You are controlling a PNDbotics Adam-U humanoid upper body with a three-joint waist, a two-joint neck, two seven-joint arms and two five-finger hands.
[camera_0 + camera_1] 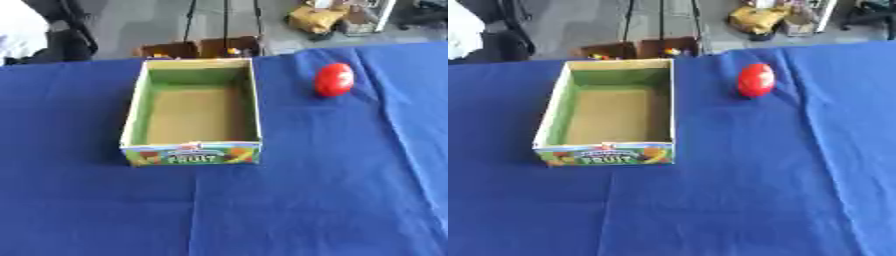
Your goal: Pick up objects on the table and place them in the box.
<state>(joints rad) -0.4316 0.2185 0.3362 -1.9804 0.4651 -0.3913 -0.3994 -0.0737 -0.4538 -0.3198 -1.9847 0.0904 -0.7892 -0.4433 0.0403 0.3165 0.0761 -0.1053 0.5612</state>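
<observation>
Resting right of open box point(131, 112): red egg-shaped object point(334, 79), glossy; robot hands unseen, state unknown.

Counter point(289, 210): covered by blue cloth, creased along right side and near centre. Floor point(140, 25) beyond far edge: grey, smooth. Two open brown cardboard cartons point(201, 48) on floor, just behind counter edge. Thin black stand legs point(225, 20) rising behind cartons. Yellow bag point(317, 17) and piled items at upper right. Dark chair point(66, 37) at upper left. Lighting: even, diffuse.
</observation>
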